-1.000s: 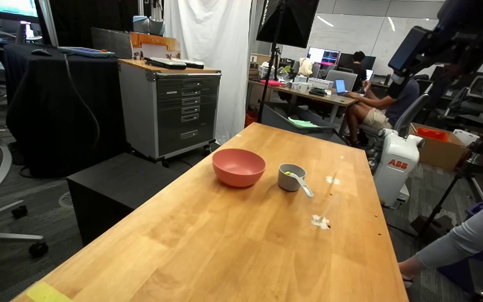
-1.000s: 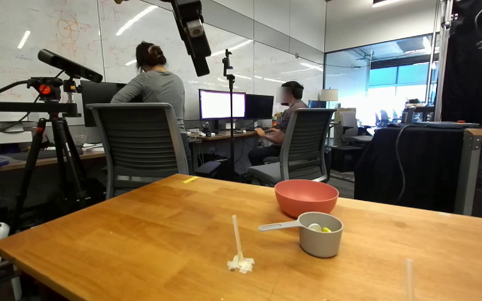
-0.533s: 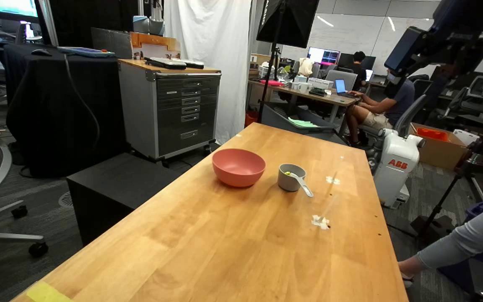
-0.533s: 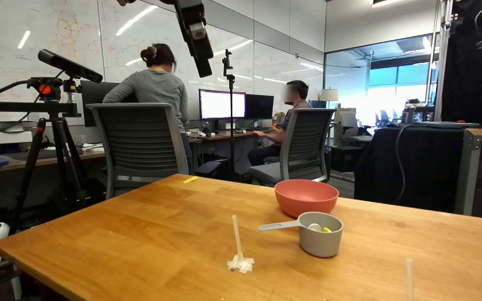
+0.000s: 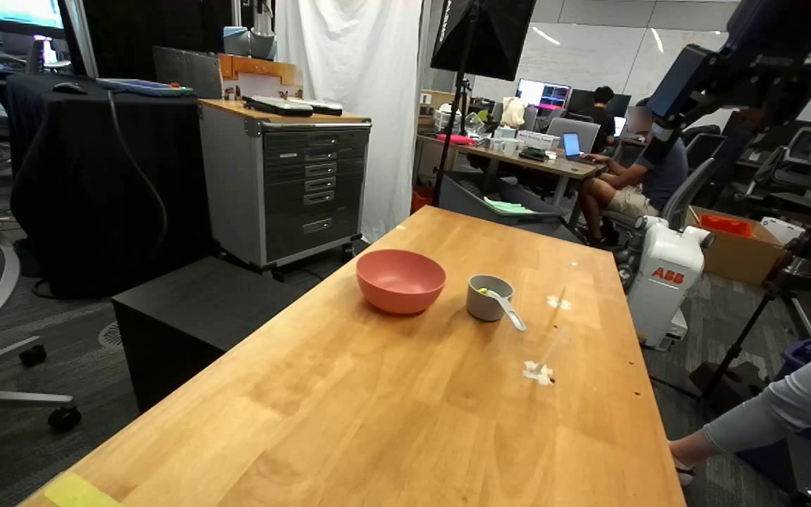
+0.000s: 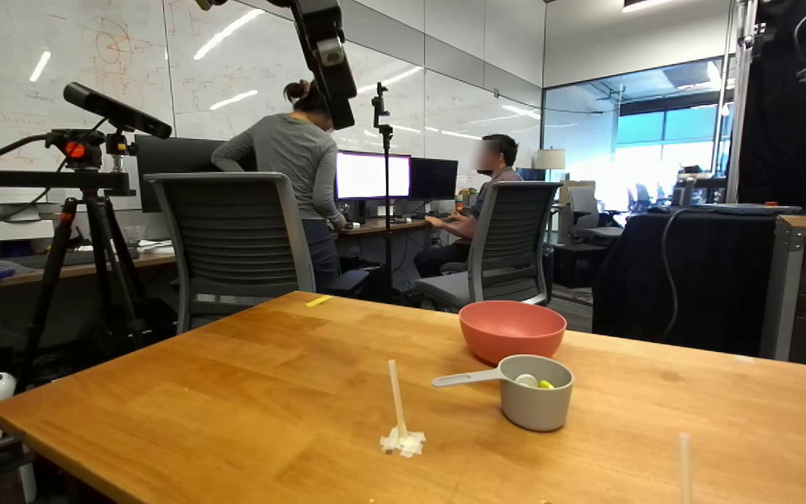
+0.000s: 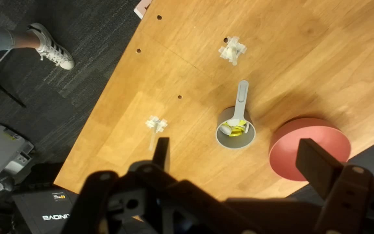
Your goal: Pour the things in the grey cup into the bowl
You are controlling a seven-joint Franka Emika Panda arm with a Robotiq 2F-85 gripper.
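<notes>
The approach, I'd guess: the tool [image 7: 234, 148] hangs spread, holding nothing; next it should descend and grip the grey measuring cup [image 6: 536, 409] by its handle [image 7: 241, 102].

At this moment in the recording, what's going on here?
Nothing is being handled yet. The claw hangs open in the air, holding nothing. The cup stands upright on the table, beside the bowl but apart from it, with yellow and white pieces in it. No pieces show in the bowl, so the pour has apparently not begun.
</notes>
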